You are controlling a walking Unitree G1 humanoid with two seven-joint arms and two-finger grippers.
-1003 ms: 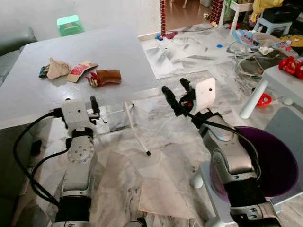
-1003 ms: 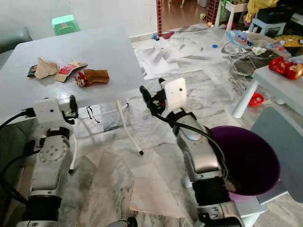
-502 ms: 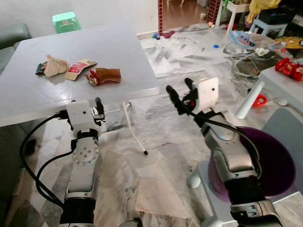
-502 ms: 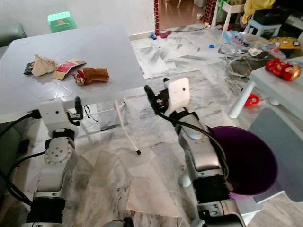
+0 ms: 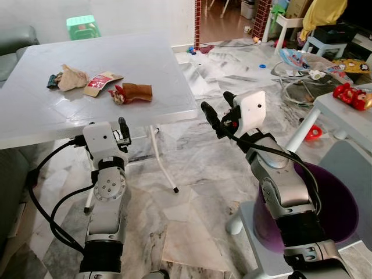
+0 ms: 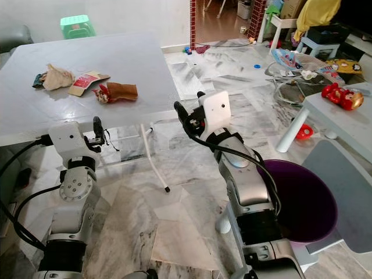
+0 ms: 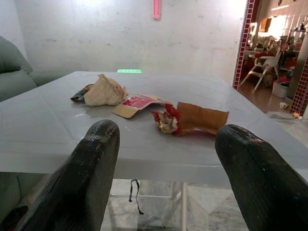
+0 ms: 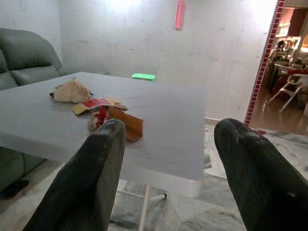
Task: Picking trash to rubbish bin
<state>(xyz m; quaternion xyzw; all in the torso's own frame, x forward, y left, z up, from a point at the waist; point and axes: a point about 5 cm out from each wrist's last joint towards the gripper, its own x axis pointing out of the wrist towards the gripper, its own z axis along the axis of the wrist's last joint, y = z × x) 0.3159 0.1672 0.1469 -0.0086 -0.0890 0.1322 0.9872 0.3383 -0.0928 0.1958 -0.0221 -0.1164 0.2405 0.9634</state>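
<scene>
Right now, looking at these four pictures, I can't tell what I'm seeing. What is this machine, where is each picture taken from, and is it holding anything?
This is a walking humanoid robot with two silver arms. The two wide pictures come from a stereo camera on its head, looking down at its own arms. The other two come from cameras on its wrists, looking out between each gripper's two black fingers.

The left gripper and right gripper are both open and hold nothing. They are raised toward a white table.

On the table lies trash: a crumpled beige wrapper, a flattened red and tan carton and a torn brown packet. By the robot's right side stands a purple rubbish bin, where the trash should go.
</scene>
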